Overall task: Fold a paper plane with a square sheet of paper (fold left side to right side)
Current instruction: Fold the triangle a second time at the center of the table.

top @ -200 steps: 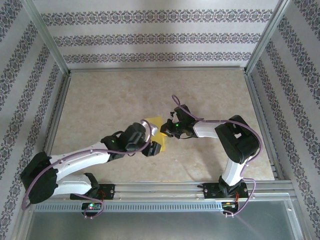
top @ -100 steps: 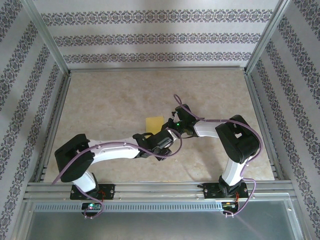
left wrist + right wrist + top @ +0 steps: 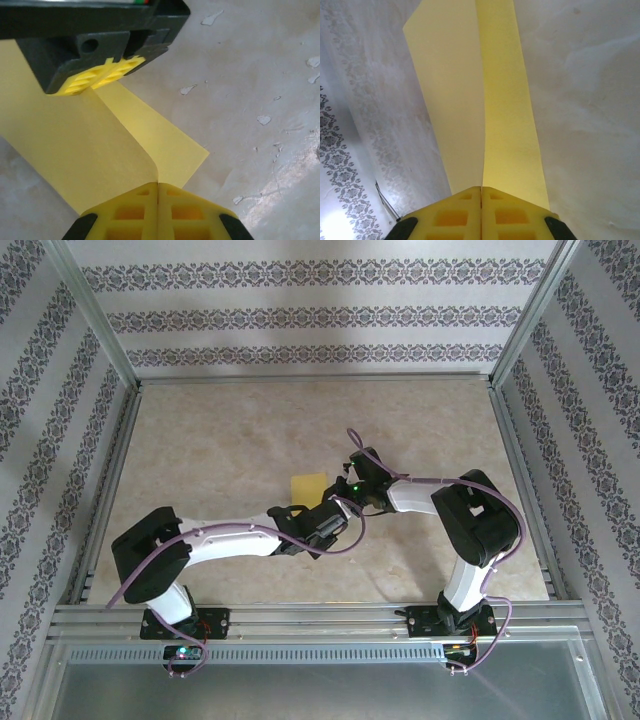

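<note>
Tabletop [image 3: 220, 430]: left claw [image 3: 158, 186], right claw [image 3: 481, 189] angled inward, both pinching sheet [image 3: 85, 145].

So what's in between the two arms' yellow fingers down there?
The yellow paper sheet, partly folded over, runs from the left arm's fingers to the right arm's fingers, pinched at both ends. The left wrist view shows it.

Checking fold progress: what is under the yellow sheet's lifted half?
The other half of the square sheet of paper, on the table; a strip shows, the rest is covered.
</note>
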Tool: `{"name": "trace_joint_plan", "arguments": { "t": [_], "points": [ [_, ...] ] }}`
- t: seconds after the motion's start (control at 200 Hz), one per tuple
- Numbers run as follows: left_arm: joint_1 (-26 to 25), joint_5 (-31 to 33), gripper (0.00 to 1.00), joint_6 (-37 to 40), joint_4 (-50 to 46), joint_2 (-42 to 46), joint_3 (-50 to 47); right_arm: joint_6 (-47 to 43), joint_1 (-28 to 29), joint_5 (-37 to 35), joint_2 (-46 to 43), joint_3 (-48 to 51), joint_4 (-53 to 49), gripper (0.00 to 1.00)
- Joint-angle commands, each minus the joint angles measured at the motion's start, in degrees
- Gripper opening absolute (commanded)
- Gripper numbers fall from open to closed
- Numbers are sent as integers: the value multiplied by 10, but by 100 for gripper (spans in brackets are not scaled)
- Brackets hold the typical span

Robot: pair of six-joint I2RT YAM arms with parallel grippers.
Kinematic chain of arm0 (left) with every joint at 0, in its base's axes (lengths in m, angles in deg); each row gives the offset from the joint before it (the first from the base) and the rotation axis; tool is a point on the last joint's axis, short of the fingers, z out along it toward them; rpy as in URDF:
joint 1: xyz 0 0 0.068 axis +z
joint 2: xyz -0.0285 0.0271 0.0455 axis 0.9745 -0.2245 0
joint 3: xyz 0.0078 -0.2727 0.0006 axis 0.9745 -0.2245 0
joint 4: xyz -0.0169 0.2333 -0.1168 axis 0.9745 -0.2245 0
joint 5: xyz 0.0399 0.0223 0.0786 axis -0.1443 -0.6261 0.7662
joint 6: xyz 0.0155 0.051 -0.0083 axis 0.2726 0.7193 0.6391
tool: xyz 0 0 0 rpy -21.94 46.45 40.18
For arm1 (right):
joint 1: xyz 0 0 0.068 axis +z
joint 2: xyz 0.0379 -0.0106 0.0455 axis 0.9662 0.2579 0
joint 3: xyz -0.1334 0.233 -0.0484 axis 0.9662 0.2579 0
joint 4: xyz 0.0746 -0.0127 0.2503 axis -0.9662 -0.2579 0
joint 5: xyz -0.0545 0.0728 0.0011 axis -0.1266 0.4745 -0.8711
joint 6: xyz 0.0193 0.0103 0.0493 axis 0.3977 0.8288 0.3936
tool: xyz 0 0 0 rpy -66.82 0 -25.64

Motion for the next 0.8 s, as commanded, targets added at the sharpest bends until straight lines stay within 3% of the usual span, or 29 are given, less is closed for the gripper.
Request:
{"name": "trace_joint_plan", "arguments": {
  "t": [0.0,0.285,0.425,0.63,0.794],
  "points": [
    [1,-22,0,-18,17,35,-10,-39,-11,-12,-29,-31,-37,15],
    [47,-135,0,-83,63,82,-41,-136,-50,-97,-140,-38,-136,48],
    [85,-204,0,-130,95,102,-64,-178,-76,-103,-202,-4,-171,52],
    [140,-296,0,-202,156,112,-103,-197,-80,-47,-249,67,-178,25],
    [161,-329,0,-237,177,109,-121,-176,-15,-30,-237,104,-156,0]
  ]
}}
